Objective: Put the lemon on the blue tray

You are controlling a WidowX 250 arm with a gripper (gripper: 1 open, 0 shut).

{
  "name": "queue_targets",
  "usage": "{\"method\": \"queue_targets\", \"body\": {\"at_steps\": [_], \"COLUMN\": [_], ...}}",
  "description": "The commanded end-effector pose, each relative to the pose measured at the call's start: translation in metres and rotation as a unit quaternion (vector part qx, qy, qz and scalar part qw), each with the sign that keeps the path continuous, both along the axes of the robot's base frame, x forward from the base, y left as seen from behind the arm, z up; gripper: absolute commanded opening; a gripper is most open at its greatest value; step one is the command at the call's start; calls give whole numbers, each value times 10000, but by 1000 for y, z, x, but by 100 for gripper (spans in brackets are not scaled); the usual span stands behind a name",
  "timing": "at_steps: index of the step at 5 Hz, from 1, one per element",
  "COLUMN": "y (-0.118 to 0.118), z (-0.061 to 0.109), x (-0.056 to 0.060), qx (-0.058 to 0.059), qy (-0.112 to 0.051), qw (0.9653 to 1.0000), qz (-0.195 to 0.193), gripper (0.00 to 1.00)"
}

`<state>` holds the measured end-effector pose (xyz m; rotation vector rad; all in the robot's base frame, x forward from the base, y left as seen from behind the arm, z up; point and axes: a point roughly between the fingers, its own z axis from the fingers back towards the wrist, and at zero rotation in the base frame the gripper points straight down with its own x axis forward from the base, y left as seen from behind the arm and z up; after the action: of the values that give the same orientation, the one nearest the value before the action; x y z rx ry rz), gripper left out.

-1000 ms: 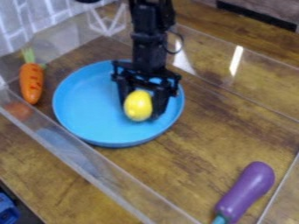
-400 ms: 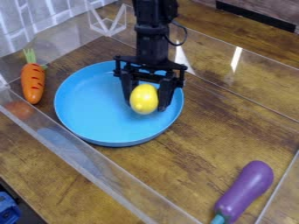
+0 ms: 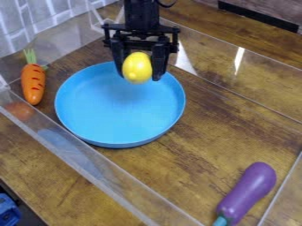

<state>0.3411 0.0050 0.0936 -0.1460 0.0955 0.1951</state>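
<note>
A black robot pincer (image 3: 138, 64) grips the yellow lemon (image 3: 137, 67) over the far edge of the round blue tray (image 3: 118, 110). The tray rests on a wooden counter (image 3: 195, 154), an orange carrot (image 3: 33, 83) beside it.

I seem to be in a lab-style toy setup: wooden surface (image 3: 195, 172), clear low wall (image 3: 112, 172) crossing the lower left.

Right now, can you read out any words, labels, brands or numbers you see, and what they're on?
None can be read: no lettering shows on the yellow oval lemon, round light-blue plastic tray, orange carrot or long purple toy.
</note>
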Motion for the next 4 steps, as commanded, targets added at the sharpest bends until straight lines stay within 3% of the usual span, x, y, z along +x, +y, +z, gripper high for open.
{"method": "queue_targets", "body": {"at_steps": [1,2,4], "y": [13,20,37], "z": [0,-9,-26], "x": [21,30,27], "qx": [75,137,205], "qy": [-249,-118,6], "qw": [9996,9996,9992], "qz": [-111,-216,-339], "gripper": [0,0,0]}}
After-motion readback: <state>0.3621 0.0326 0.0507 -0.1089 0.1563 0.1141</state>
